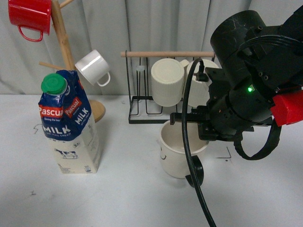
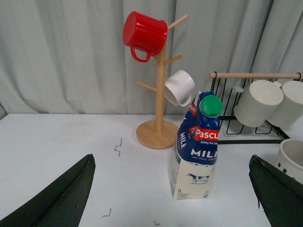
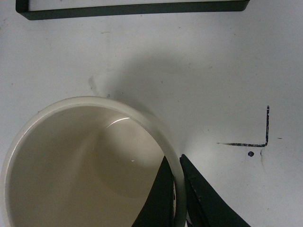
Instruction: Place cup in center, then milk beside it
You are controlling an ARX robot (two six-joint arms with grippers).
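The cup point(image 1: 176, 152), a wide cream mug with a black handle low at its right, sits tilted near the table's middle-right. My right gripper point(image 3: 176, 198) is shut on the cup's rim point(image 3: 161, 137), one finger inside and one outside. The milk point(image 1: 71, 124), a blue-topped carton with a green cap, stands upright at the left. It also shows in the left wrist view point(image 2: 196, 149), ahead of my open left gripper point(image 2: 173, 198), whose fingers point(image 2: 61, 198) stand wide apart and clear of it. The cup's edge point(image 2: 292, 158) shows at the right there.
A wooden mug tree point(image 1: 66, 52) holds a red mug point(image 1: 29, 16) and a small white mug point(image 1: 93, 67) behind the milk. A black wire rack point(image 1: 147, 111) with ribbed cream mugs point(image 1: 167, 81) stands at the back. A black corner mark point(image 3: 258, 137) is on the table.
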